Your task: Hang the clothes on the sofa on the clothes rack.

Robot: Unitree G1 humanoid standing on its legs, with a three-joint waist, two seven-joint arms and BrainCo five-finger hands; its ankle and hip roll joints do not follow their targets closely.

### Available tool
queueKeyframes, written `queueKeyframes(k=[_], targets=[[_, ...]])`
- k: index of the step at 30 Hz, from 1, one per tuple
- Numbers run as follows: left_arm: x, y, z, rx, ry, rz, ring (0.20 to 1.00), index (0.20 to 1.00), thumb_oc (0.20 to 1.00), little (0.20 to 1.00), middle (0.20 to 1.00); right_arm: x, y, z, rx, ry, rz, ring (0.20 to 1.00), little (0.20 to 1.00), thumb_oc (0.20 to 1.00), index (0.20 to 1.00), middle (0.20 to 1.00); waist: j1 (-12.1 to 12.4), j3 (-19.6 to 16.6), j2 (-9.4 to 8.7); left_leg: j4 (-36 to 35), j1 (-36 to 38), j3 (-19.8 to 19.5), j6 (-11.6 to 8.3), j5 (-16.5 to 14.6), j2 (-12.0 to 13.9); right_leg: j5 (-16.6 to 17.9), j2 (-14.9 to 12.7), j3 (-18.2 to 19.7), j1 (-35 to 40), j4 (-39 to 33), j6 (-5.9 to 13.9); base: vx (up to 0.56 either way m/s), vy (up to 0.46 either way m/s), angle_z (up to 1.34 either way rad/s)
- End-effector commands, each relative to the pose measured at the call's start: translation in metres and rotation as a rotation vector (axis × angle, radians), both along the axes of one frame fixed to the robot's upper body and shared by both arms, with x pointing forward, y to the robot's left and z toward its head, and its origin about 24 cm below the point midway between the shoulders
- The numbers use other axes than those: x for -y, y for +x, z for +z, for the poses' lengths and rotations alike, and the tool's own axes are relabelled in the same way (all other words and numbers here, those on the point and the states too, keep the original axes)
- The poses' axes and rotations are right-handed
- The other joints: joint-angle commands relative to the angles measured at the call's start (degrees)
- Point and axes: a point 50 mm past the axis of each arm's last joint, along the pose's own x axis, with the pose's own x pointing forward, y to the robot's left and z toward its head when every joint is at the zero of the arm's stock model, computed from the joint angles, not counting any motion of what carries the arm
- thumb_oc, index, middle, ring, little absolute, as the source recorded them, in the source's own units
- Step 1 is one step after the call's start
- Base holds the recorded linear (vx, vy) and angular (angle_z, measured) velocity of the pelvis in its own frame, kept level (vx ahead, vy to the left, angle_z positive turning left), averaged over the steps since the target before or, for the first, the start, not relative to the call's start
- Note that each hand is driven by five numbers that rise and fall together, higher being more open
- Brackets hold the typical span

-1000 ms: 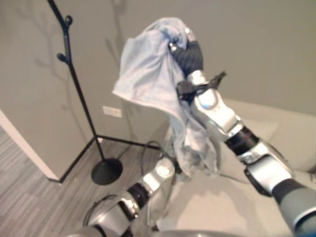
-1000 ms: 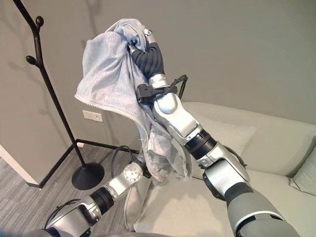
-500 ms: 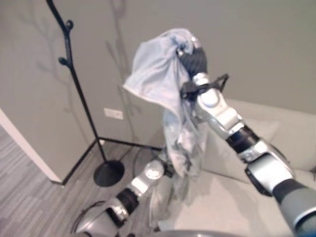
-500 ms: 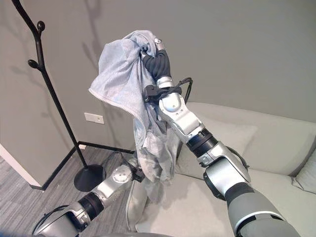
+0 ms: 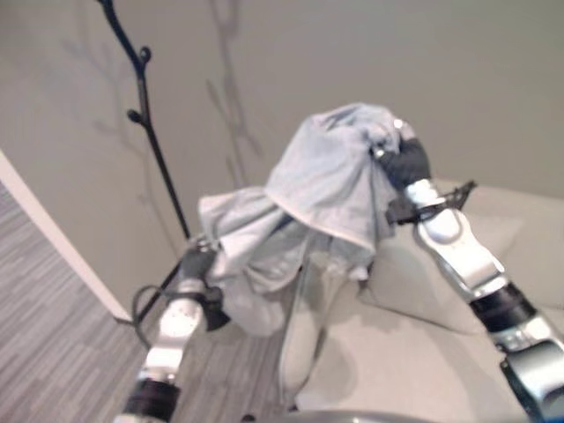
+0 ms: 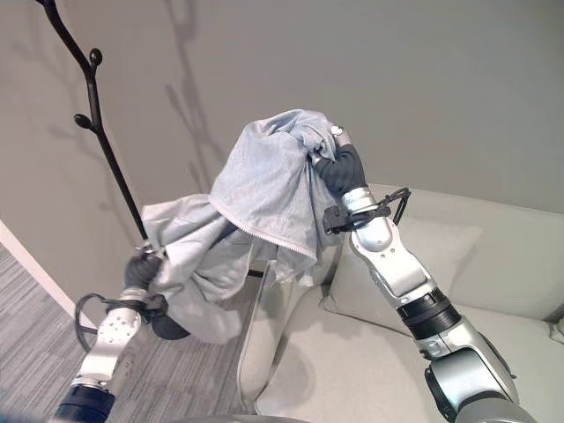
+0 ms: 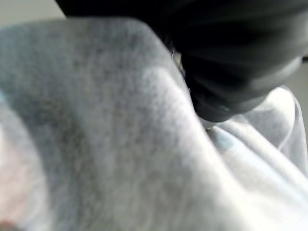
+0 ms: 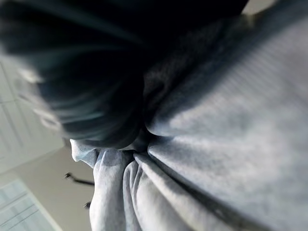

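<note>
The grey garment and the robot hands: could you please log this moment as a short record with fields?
garment: light grey zip-up garment, held in the air, spread between both hands
right robot hand: raised, gripping the garment's upper part
left robot hand: lower, at the garment's lower edge, fingers hidden in cloth
clothes rack: black, by the wall, no clothes on it
sofa: light, under the right arm

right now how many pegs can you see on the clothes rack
2 pegs show on the clothes rack: an upper one and a lower one, both knob-tipped, on opposite sides of the pole. The rack's top runs out of view, so more may be hidden.
</note>
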Motion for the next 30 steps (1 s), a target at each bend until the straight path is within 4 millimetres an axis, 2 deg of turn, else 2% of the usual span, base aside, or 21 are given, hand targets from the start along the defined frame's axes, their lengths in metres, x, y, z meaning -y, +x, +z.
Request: queueKeyframes(k=[1,4,7,8,9,10,11,12,13,14,15,17,18,19,20,22,23,25,28,29,30], targets=[[-0.027,0.006,0.063,0.229,0.278,0.08,0.2,0.2,0.2,0.2,0.2,0.015,-0.015,0.048,0.27,0.013,-0.013,0.2,0.2,0.2,0.2,0.2,2.4,1.13,-2.41,0.71,4.65,-1.69,4.43,-11.14,-6.37,8.05,-9.17,1.95,-4.47,0.8,5.6,-0.03,0.135,0.11],[-0.04,0.0,0.083,0.269,0.466,0.157,0.2,0.2,0.2,0.2,0.2,0.021,-0.026,0.034,0.252,0.015,-0.03,0.2,0.2,0.2,0.2,0.2,2.54,2.3,-2.89,0.69,4.96,-2.07,5.23,-11.39,-7.68,10.32,-10.63,1.72,-5.13,3.22,5.86,-0.07,0.111,0.09],[-0.049,-0.005,0.1,0.315,0.622,0.236,0.2,0.2,0.2,0.2,0.2,0.027,-0.033,0.021,0.244,0.017,-0.07,0.2,0.2,0.2,0.2,0.2,2.33,5.01,-1.47,0.62,4.84,-2.3,6.36,-10.47,-7.63,5.75,-8.02,1.85,-7.59,12.11,3.84,-0.15,0.144,0.12],[-0.049,-0.005,0.1,0.316,0.624,0.236,0.2,0.2,0.2,0.2,0.2,0.027,-0.034,0.021,0.244,0.017,-0.071,0.2,0.2,0.2,0.2,0.2,2.37,4.98,-1.56,0.55,4.68,-2.29,6.31,-10.14,-7.65,5.6,-8.1,1.93,-8.03,12.65,3.63,-0.14,0.191,0.23],[-0.05,-0.009,0.105,0.336,0.702,0.274,0.2,0.2,0.2,0.2,0.2,0.029,-0.039,0.014,0.234,0.025,-0.08,0.2,0.2,0.2,0.2,0.2,2.45,5.92,-0.33,0.48,4.3,-2.51,7.14,-9.08,-7.89,-0.49,-3.43,1.3,-8.22,18.61,1.35,-0.14,0.197,0.26],[-0.05,-0.011,0.107,0.344,0.731,0.292,0.2,0.2,0.2,0.2,0.2,0.032,-0.042,0.011,0.229,0.021,-0.085,0.2,0.2,0.2,0.2,0.2,2.49,5.91,-0.03,0.48,3.83,-2.58,7.46,-8.5,-8.2,-3.03,-1.09,0.27,-8.38,21.98,0.54,-0.14,0.197,0.19],[-0.05,-0.011,0.107,0.344,0.731,0.292,0.2,0.2,0.2,0.2,0.2,0.032,-0.043,0.01,0.228,0.02,-0.086,0.2,0.2,0.2,0.2,0.2,2.46,5.83,-0.03,0.45,3.65,-2.63,7.42,-8.24,-8.18,-3.04,-1.12,0.18,-8.66,22.26,0.34,-0.11,0.139,0.18],[-0.051,-0.015,0.111,0.359,0.785,0.322,0.2,0.2,0.2,0.2,0.2,0.037,-0.048,0.001,0.202,0.007,-0.102,0.2,0.2,0.2,0.2,0.2,2.93,5.74,0.14,0.62,2.43,-2.56,7.74,-7.42,-8.91,-8.75,3.11,-3.25,-8.28,27.75,-1.11,-0.1,0.101,0.07],[-0.052,-0.017,0.113,0.364,0.809,0.339,0.2,0.2,0.2,0.2,0.2,0.036,-0.049,-0.005,0.184,-0.012,-0.109,0.2,0.2,0.2,0.2,0.2,3.3,5.75,-0.21,0.76,1.99,-2.41,7.76,-7.1,-9.33,-10.19,4.5,-4.78,-8.52,30.24,-1.52,-0.1,0.105,0.04],[-0.052,-0.017,0.113,0.364,0.81,0.34,0.2,0.2,0.2,0.2,0.2,0.036,-0.049,-0.005,0.184,-0.012,-0.11,0.2,0.2,0.2,0.2,0.2,3.26,5.67,-0.23,0.7,1.79,-2.41,7.76,-6.78,-9.3,-10.06,4.48,-4.89,-8.77,30.37,-1.71,-0.08,-0.038,0.0],[-0.052,-0.022,0.116,0.381,0.849,0.367,0.2,0.2,0.2,0.2,0.2,0.031,-0.05,-0.013,0.153,0.007,-0.096,0.2,0.2,0.2,0.2,0.2,4.86,5.36,-1.5,0.94,1.25,-1.41,7.17,-7.11,-9.9,-14.35,4.93,-6.86,-6.51,26.53,-4.13,-0.05,-0.121,0.0],[-0.057,-0.033,0.107,0.345,0.862,0.397,0.2,0.2,0.2,0.2,0.2,0.028,-0.051,-0.018,0.134,0.04,-0.085,0.2,0.2,0.2,0.2,0.2,6.55,4.81,-3.37,1.42,0.41,-0.8,6.33,-7.32,-10.49,-14.66,6.28,-5.46,-2.08,17.15,-4.74,-0.07,-0.164,-0.13],[-0.053,-0.036,0.103,0.362,0.803,0.404,0.2,0.2,0.2,0.2,0.2,0.029,-0.049,-0.02,0.129,0.028,-0.105,0.2,0.2,0.2,0.2,0.2,7.77,5.69,-3.35,5.27,-3.11,0.36,5.3,-6.76,-9.69,-12.66,7.31,-3.86,-0.46,11.24,-4.81,-0.11,-0.101,-0.21],[-0.052,-0.036,0.103,0.363,0.799,0.404,0.2,0.2,0.2,0.2,0.2,0.029,-0.049,-0.02,0.13,0.026,-0.106,0.2,0.2,0.2,0.2,0.2,7.91,5.66,-3.22,6.11,-3.67,0.49,5.2,-7.04,-9.52,-12.17,7.52,-3.77,-0.35,10.52,-4.92,-0.2,-0.045,-0.18],[-0.049,-0.034,0.101,0.375,0.769,0.391,0.2,0.2,0.2,0.2,0.2,0.03,-0.047,-0.021,0.125,0.019,-0.121,0.2,0.2,0.2,0.2,0.2,8.35,6.78,-3.1,8.75,-6.56,0.73,3.81,-6.02,-9.03,-11.81,7.03,-3.92,0.17,9.3,-5.01,-0.19,0.024,-0.22],[-0.038,-0.024,0.102,0.412,0.721,0.358,0.2,0.2,0.2,0.2,0.2,0.033,-0.044,-0.02,0.132,-0.007,-0.152,0.2,0.2,0.2,0.2,0.2,7.93,8.2,-2.47,14.95,-11.75,2.14,1.15,-5.76,-5.75,-10.49,6.11,-4.81,-0.26,7.55,-5.08,-0.24,0.073,-0.16],[-0.035,-0.022,0.099,0.408,0.709,0.342,0.2,0.2,0.2,0.2,0.2,0.033,-0.045,-0.02,0.132,-0.029,-0.154,0.2,0.2,0.2,0.2,0.2,7.27,8.27,-2.34,15.57,-11.58,3.18,1.32,-6.77,-3.63,-10.01,5.41,-4.8,-0.27,6.87,-4.6,-0.11,0.112,0.11],[-0.034,-0.022,0.097,0.406,0.708,0.339,0.2,0.2,0.2,0.2,0.2,0.034,-0.046,-0.021,0.13,-0.05,-0.155,0.2,0.2,0.2,0.2,0.2,6.77,7.95,-2.18,14.89,-10.66,3.28,1.52,-7.01,-2.0,-9.53,4.96,-4.65,-0.27,6.24,-4.2,0.0,0.114,0.18],[-0.028,-0.024,0.089,0.392,0.673,0.309,0.2,0.2,0.2,0.2,0.2,0.038,-0.05,-0.026,0.098,-0.077,-0.157,0.2,0.2,0.2,0.2,0.2,4.36,6.16,-1.97,10.71,-7.04,1.01,0.45,-4.22,4.72,-8.46,2.44,-3.93,-0.76,6.07,-3.31,0.05,0.208,-0.04],[-0.027,-0.024,0.089,0.39,0.672,0.308,0.2,0.2,0.2,0.2,0.2,0.038,-0.05,-0.027,0.096,-0.078,-0.157,0.2,0.2,0.2,0.2,0.2,4.33,6.05,-1.8,10.1,-6.76,0.93,0.25,-3.86,4.89,-8.59,2.63,-3.99,-0.81,6.26,-3.4,0.04,0.171,0.15],[-0.025,-0.024,0.086,0.382,0.667,0.293,0.2,0.2,0.2,0.2,0.2,0.039,-0.051,-0.027,0.091,-0.078,-0.16,0.2,0.2,0.2,0.2,0.2,3.79,5.8,-1.51,8.5,-5.95,0.84,-0.22,-2.33,6.91,-8.9,2.33,-3.83,-0.95,6.71,-3.32,0.08,0.287,0.33]])
